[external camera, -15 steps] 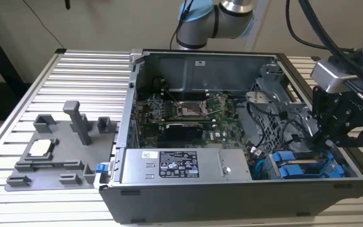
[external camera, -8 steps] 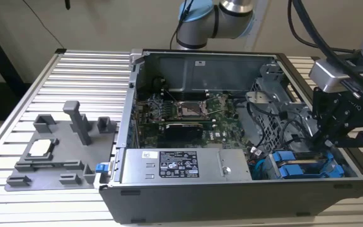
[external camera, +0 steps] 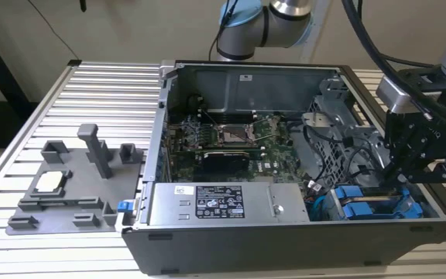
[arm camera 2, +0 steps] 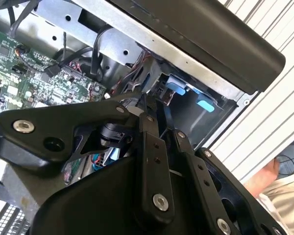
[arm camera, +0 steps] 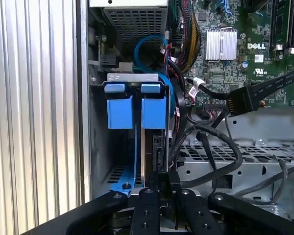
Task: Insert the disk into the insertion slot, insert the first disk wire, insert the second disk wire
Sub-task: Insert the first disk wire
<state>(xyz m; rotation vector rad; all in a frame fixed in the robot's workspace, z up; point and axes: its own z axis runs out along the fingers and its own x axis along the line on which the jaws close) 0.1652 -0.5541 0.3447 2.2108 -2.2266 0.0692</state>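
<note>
The gripper [arm camera: 161, 179] has its fingers drawn close together, pinching the plug end of a black cable at the near end of the disk [arm camera: 154, 147], which stands on edge inside the insertion slot [arm camera: 99, 147]. Room there is tight. The case wall [arm camera: 84, 122] runs just beside the slot on one side, and a bundle of black cables [arm camera: 210, 147] crowds the disk on the other. Two blue end tabs sit side by side at the slot's far end, one on the disk and one on a second carrier [arm camera: 120, 112]. One flat black cable with a plug [arm camera: 240, 100] lies loose across the circuit board [arm camera: 220, 73]. In the exterior view the gripper [external camera: 399, 177] hangs over the case corner at the exterior view's right, near one silver power supply box [external camera: 215, 203]. The slatted table [external camera: 107, 93] is open at the exterior view's left apart from one grey tray [external camera: 68, 186].
</note>
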